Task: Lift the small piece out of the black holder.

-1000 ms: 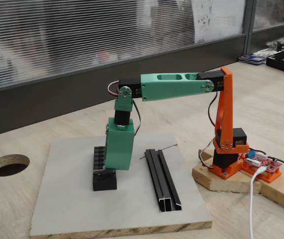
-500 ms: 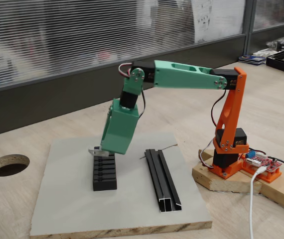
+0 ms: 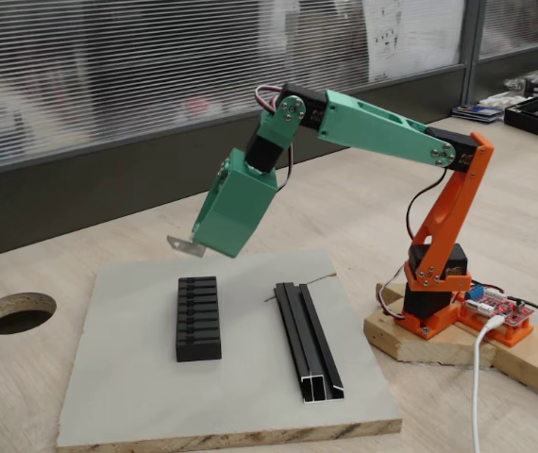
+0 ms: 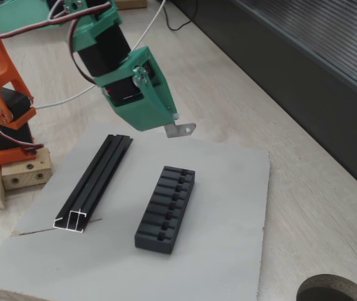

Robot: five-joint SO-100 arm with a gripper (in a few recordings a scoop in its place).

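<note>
Up it has come: half a second ago the piece (image 3: 186, 246) sat just above the far end of the holder (image 3: 198, 318); now it hangs in open air, well clear of the block and carried back beyond its far end. The claw (image 3: 196, 244) is closed on it, pinching one end so that the rest of the little silver strip juts out sideways, to the left in one fixed view and to the right in the other (image 4: 181, 130). I can't make out the fingers themselves under the green housing, only that the strip is gripped at the tip.

The piece lies nearly flat, its long axis running crosswise to the holder's length, free end pointing away from the arm's orange base (image 3: 436, 274). The holder rests on the grey board (image 3: 118, 396), slots empty as far as I can see, with the rail (image 3: 307, 340) alongside it, apart.

To my eye the lift is as good as done. What matters now is a steady pinch: only one end is held, so a jerk could twist it loose. A slow, level carry would suit.
</note>
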